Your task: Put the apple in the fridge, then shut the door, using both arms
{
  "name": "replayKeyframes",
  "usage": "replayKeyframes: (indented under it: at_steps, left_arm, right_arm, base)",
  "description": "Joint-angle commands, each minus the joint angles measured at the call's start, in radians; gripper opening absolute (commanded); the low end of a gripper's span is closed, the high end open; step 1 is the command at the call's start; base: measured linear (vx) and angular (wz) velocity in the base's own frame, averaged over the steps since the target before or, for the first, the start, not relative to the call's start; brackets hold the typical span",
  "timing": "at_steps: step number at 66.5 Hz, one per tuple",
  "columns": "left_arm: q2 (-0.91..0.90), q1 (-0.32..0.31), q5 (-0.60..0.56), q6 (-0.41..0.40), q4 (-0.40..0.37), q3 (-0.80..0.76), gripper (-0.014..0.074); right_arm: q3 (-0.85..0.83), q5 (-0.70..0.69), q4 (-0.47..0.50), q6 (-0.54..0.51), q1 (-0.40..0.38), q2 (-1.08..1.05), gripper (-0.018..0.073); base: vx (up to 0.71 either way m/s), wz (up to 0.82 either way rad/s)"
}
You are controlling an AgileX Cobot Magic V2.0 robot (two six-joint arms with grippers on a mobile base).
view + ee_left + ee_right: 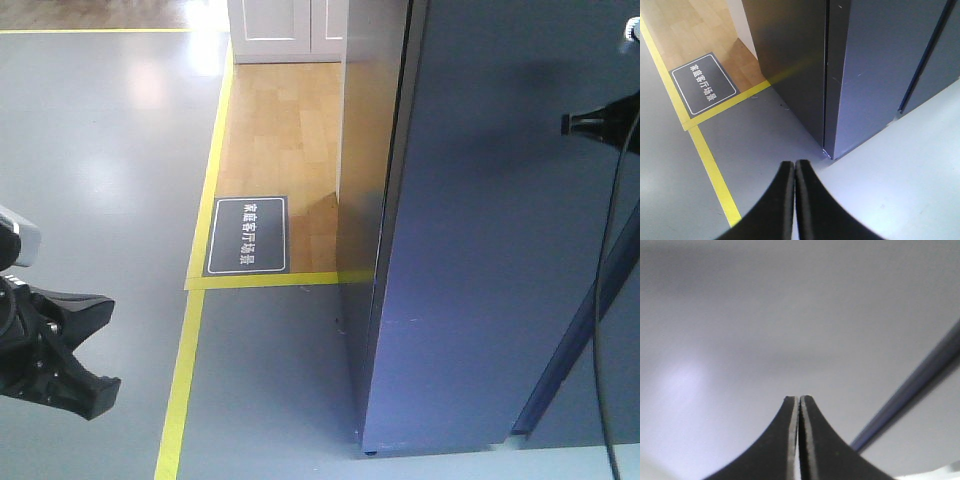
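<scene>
Late stage of the task, judged from the closed cabinet. Fridge (pixel 480 250) at right of the front view, dark grey, with door (pixel 500 300) flush against the body and no white lining, shelves or bins exposed. Apple absent from all three views; presumably shut inside, though not confirmable. Left tool (pixel 794 165) raised and away from the fridge's bottom corner, fingers (pixel 782 200) pressed together on nothing, apart from the door in the wrist view; same tool (pixel 60 350) at the lower left of the front view, well apart from the fridge. Right tool (pixel 799 399) likewise pressed together and empty, facing a plain grey surface at close range, likely the door face; contact not determinable. Right tool (pixel 600 122) only partly visible at the front view's right edge, before the door. Yellow floor tape (pixel 190 380) and a dark floor sign (pixel 247 236) left of the fridge. Remaining work, by this reading: little beyond backing both arms away.
</scene>
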Motion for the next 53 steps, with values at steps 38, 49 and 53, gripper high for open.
replayKeyframes:
  at_steps: [38,49,53]
  left_arm:
    - [-0.012,0.0,-0.061,-0.011,0.006,-0.023,-0.0006]
    - [-0.012,0.0,-0.061,-0.011,0.006,-0.023,-0.0006]
    - [-0.012,0.0,-0.061,-0.011,0.006,-0.023,-0.0006]
  right_arm:
    - [0.531,0.341,0.042,0.027,0.269,-0.631,-0.0003]
    - [0.598,0.49,0.045,0.042,0.323,-0.756,-0.0003]
    - [0.628,0.511,0.046,0.043,0.324,-0.811,-0.0003]
  base:
    - [0.0,0.0]
    - [0.0,0.0]
    - [0.0,0.0]
